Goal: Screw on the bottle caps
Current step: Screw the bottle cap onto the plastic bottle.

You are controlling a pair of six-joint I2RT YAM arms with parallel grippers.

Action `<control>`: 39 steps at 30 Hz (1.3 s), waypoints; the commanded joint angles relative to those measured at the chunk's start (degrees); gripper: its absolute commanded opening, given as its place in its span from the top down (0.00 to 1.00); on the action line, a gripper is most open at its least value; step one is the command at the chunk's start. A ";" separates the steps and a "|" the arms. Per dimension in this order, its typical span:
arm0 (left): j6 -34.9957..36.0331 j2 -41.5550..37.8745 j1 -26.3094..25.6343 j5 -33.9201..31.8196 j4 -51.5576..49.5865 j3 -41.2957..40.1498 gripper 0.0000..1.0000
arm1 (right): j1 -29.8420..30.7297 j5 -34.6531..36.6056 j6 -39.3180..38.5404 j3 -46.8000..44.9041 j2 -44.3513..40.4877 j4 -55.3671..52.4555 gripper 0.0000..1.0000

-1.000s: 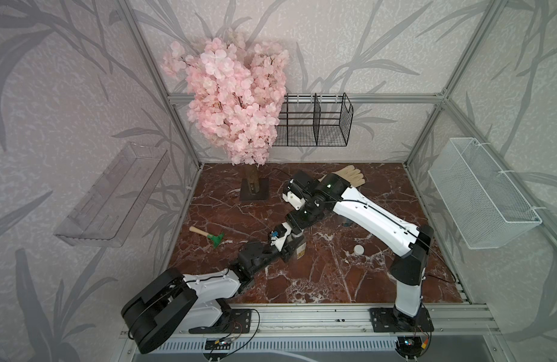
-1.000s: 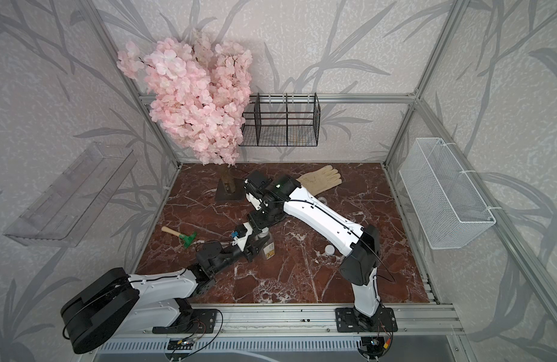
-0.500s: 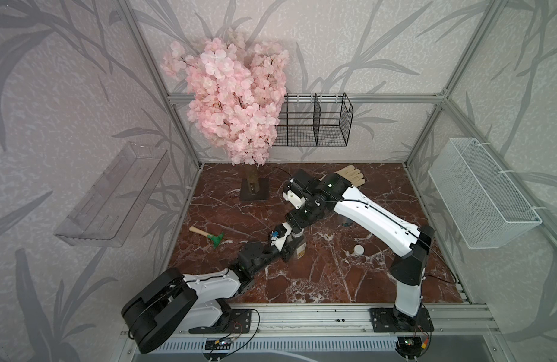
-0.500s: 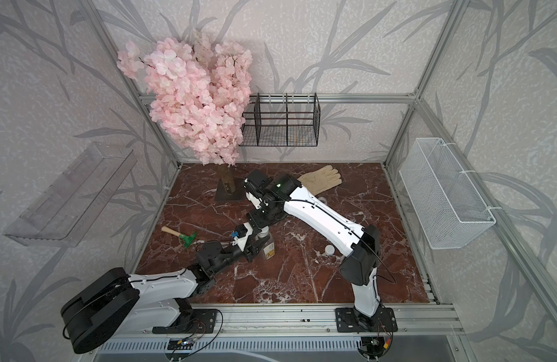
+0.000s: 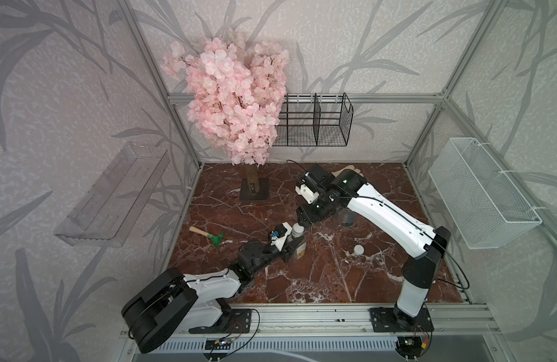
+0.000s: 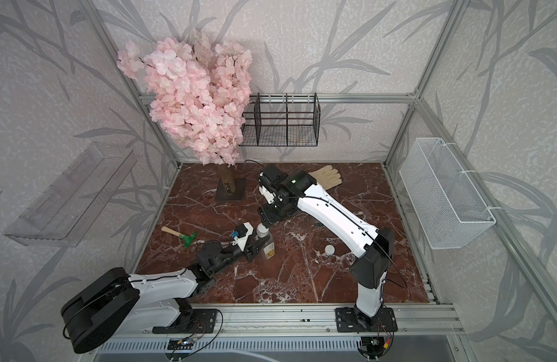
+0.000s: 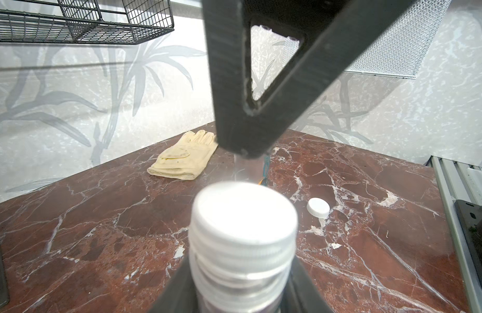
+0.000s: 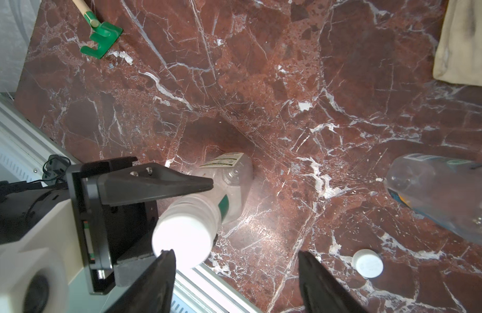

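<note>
— Left gripper [image 6: 260, 245], black-fingered: clamped shut on the small clear plastic bottle with the green neck band [image 8: 231, 173], upright on the red-brown marble table [image 5: 317, 282]. Right gripper [image 8: 234, 253]?

— Open-jawed, hanging just above the white round plastic screw cap [image 7: 243, 214] already seated on that bottle; holding nothing. Looks like a pause between twists, or the end of the first cap.

— Fully tightened?

— Cannot tell: no view of the thread under the cap skirt, and blurred in both wrist views. Calls for closing squarely on the cap and adding a turn if loose, with the left grip firm against spin.

— And after?

— On to the second white round cap [image 5: 358, 249], lying loose at three o'clock from the held bottle, well apart. Needs a pick from above, then a carry to the rounder clear bottle with the blue label [image 8: 437, 195], at about two o'clock.

— Plain to see?

— Hardly: mostly masked by the right arm [image 5: 386, 216] from above, cut off at the frame edge in the right wrist view; neck not to be made out, nor upright or tilted.
</note>
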 commanded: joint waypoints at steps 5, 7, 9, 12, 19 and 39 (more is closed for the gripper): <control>0.40 1.49 -0.32 1.20 -4.81 0.40 0.65 | -0.18 -2.33 0.73 -2.70 -2.48 2.75 0.26; 0.36 1.51 -0.33 1.26 -4.81 0.47 0.65 | -0.18 -3.33 1.11 -3.03 -2.13 3.21 0.26; 0.40 1.58 -0.33 1.28 -4.85 0.40 0.65 | -0.13 -3.83 1.37 -3.13 -1.78 3.49 0.26; 0.37 1.48 -0.33 1.32 -4.85 0.32 0.65 | 0.00 -4.26 1.53 -3.51 -1.42 3.94 0.26; 0.41 1.48 -0.33 1.22 -4.84 0.34 0.65 | 0.04 -1.78 1.10 -6.25 -0.93 3.33 0.26; 0.43 1.75 -0.33 1.42 -5.04 0.61 0.65 | 0.61 -3.25 1.31 -1.81 -1.28 4.03 0.26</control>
